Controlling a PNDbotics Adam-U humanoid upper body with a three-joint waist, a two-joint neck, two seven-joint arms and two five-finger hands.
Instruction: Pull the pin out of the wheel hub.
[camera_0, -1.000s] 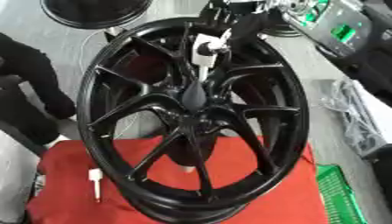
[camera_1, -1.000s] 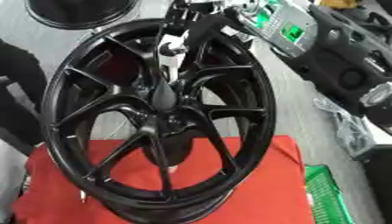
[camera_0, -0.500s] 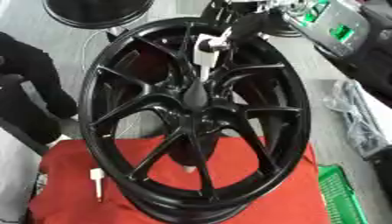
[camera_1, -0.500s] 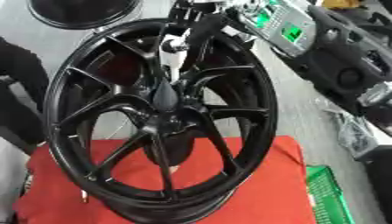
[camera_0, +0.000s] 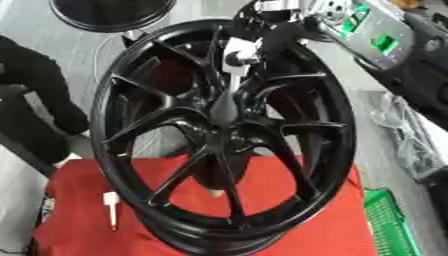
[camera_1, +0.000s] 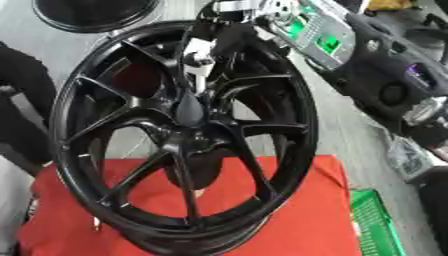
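Pin extraction from hub: current position

A loose white pin (camera_0: 110, 207) lies on the red cloth (camera_0: 79, 220) at near left. The wheel hub (camera_0: 223, 132) lies face up, centre. My right hand (camera_0: 248, 27) reaches in from far right, fingers curled on the white pin (camera_0: 235, 59), whose long axis points down toward the hub centre.

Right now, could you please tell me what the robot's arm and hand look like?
Only the right arm shows, from the upper right: a silver-grey casing with bright green patches. The right hand is black, with silver metal at its wrist.
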